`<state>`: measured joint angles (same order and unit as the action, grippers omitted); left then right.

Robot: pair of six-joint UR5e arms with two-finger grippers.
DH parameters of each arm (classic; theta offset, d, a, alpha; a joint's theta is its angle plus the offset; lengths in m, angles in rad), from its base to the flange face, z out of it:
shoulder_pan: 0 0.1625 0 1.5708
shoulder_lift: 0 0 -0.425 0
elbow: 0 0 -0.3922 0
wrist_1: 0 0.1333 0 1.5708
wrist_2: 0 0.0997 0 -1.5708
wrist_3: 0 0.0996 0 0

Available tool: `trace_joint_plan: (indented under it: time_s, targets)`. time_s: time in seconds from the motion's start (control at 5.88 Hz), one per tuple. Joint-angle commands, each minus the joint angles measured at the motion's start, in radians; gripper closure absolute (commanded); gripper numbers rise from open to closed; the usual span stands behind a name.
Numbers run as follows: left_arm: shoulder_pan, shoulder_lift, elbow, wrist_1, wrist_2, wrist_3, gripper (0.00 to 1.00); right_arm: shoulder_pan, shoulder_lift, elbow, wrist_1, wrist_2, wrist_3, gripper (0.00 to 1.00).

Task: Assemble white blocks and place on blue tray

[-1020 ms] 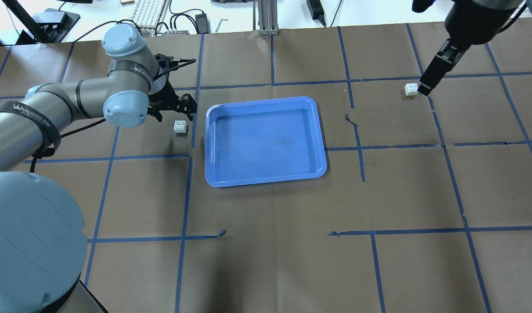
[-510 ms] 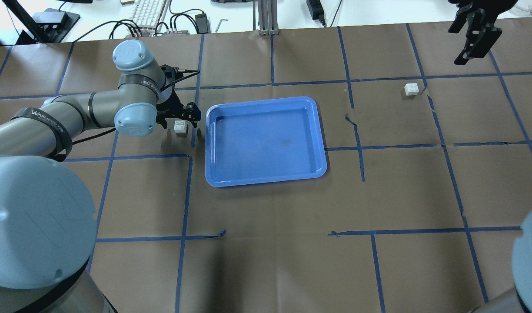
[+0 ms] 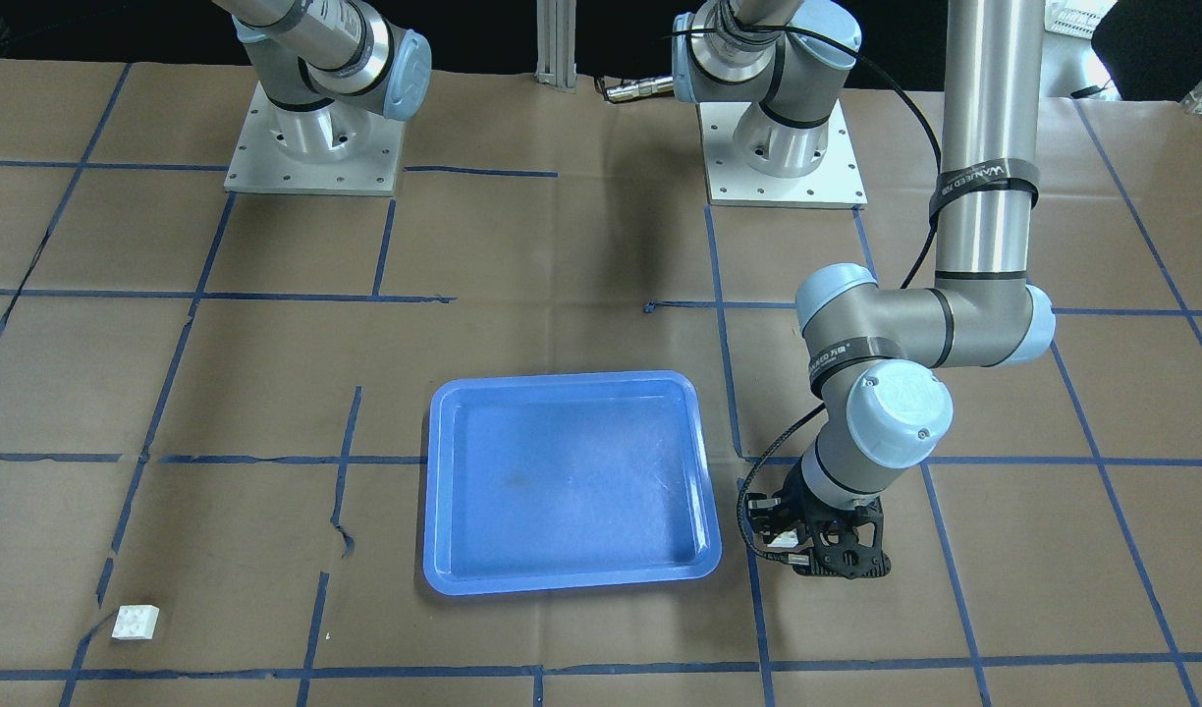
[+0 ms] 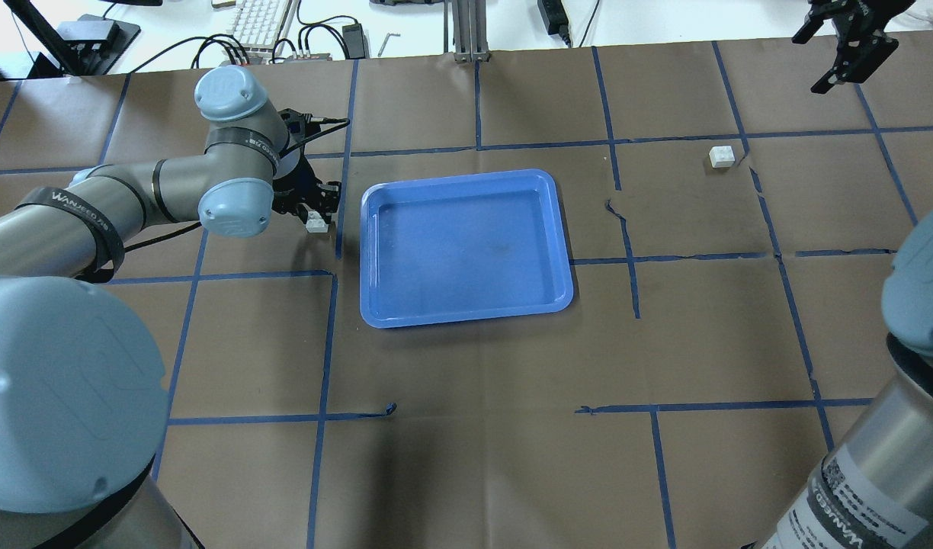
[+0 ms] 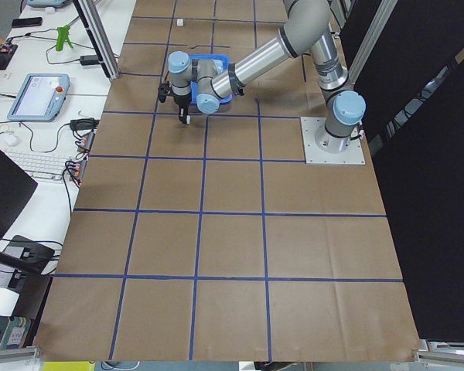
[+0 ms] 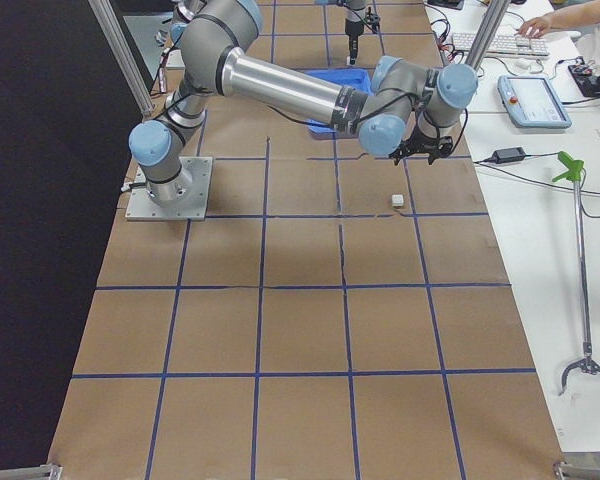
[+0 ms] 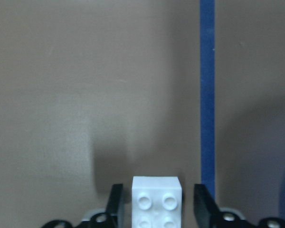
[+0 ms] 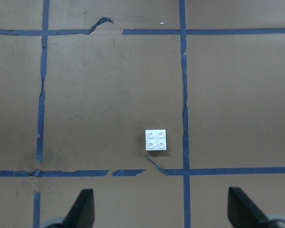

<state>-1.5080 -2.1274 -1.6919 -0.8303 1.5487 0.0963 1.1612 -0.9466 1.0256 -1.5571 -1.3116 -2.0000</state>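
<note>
One white block [image 4: 316, 223] sits on the paper just left of the blue tray [image 4: 466, 244]. My left gripper [image 4: 315, 212] is low over it and closing. In the left wrist view the block [image 7: 156, 202] lies between the two fingers [image 7: 115, 205] with a small gap on each side. The other white block [image 4: 721, 155] sits alone at the far right and also shows in the right wrist view [image 8: 156, 139]. My right gripper [image 4: 848, 57] is raised well above and beyond it, open wide and empty. The tray [image 3: 562, 481] holds nothing.
Brown paper with a blue tape grid covers the table. Torn tape and paper edges lie near the right block [image 8: 152, 164]. Both arm bases [image 3: 311, 147] stand at the robot side. A keyboard and cables [image 4: 261, 23] lie past the far edge.
My left gripper has moved down and now straddles the left block. My right gripper has moved down and away from the right block, leaving it on the paper.
</note>
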Motion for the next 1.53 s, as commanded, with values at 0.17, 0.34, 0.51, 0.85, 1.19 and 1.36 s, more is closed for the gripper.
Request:
trace_joint_plan:
  time_s: [0.17, 0.34, 0.51, 0.85, 1.19, 1.36]
  targets:
    - [-0.068, 0.079, 0.009, -0.012, -0.015, 0.109, 0.97, -0.067, 0.097, 0.054, 0.000, 0.212, -0.160, 0.00]
    - [-0.186, 0.101, 0.014, -0.016, -0.021, 0.167, 0.97, -0.096, 0.103, 0.141, -0.017, 0.294, -0.174, 0.00]
    - [-0.248, 0.113, 0.009, -0.016, -0.021, 0.259, 0.98, -0.106, 0.109, 0.209, -0.027, 0.377, -0.225, 0.01]
    - [-0.316, 0.090, -0.011, -0.033, -0.016, 0.666, 0.98, -0.106, 0.167, 0.229, -0.085, 0.437, -0.276, 0.01]
    - [-0.363, 0.057, -0.003, -0.024, -0.010, 0.960, 0.97, -0.106, 0.216, 0.215, -0.152, 0.440, -0.273, 0.02]
    - [-0.368, 0.046, -0.008, -0.021, -0.009, 1.049, 0.95, -0.106, 0.226, 0.217, -0.153, 0.439, -0.266, 0.01]
